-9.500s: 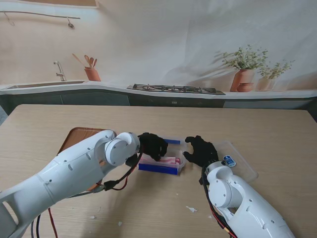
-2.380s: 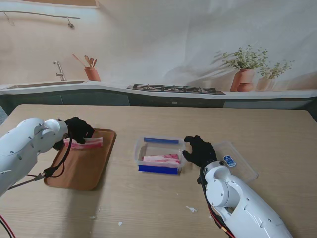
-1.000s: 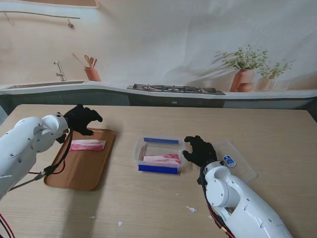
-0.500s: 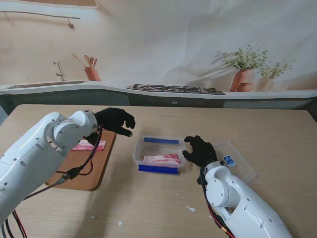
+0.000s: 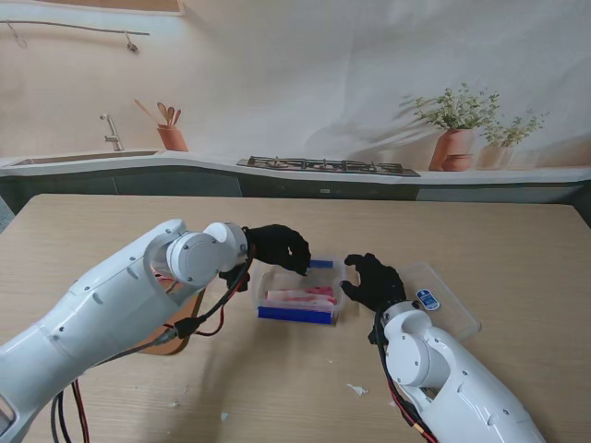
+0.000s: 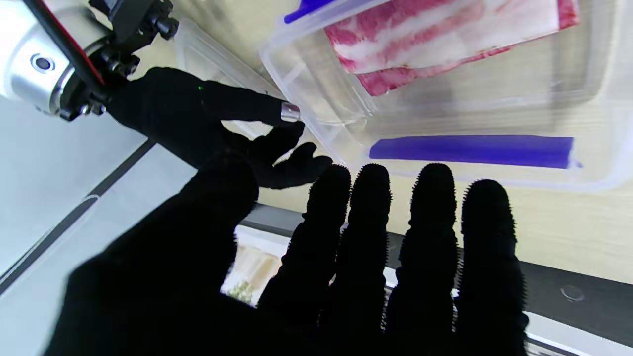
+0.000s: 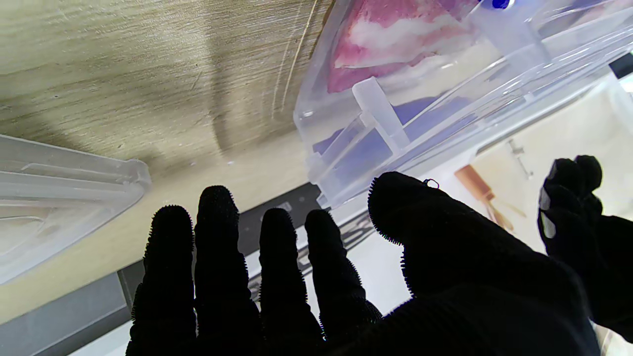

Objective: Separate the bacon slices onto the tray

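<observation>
Kitchen table: bacon (image 5: 300,297) runs three-to-nine in the clear box (image 5: 297,305).
Left hand (image 5: 280,247), open and empty, hovers at the box's eleven o'clock, nearest; right hand (image 5: 373,281), open, sits at three.

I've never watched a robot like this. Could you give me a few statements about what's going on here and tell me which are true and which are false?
1. The clear plastic container with blue clips still has pink-and-white bacon slices in it. True.
2. The black-gloved left hand is holding a bacon slice. False: it hangs over the container with fingers apart and empty.
3. The black-gloved right hand sits at the container's right end. True.
4. The clear plastic lid is snapped onto the container. False: it lies on the light wooden table, right of the container.
5. The brown wooden tray is to the container's right. False: it is left, mostly behind the left arm.
</observation>
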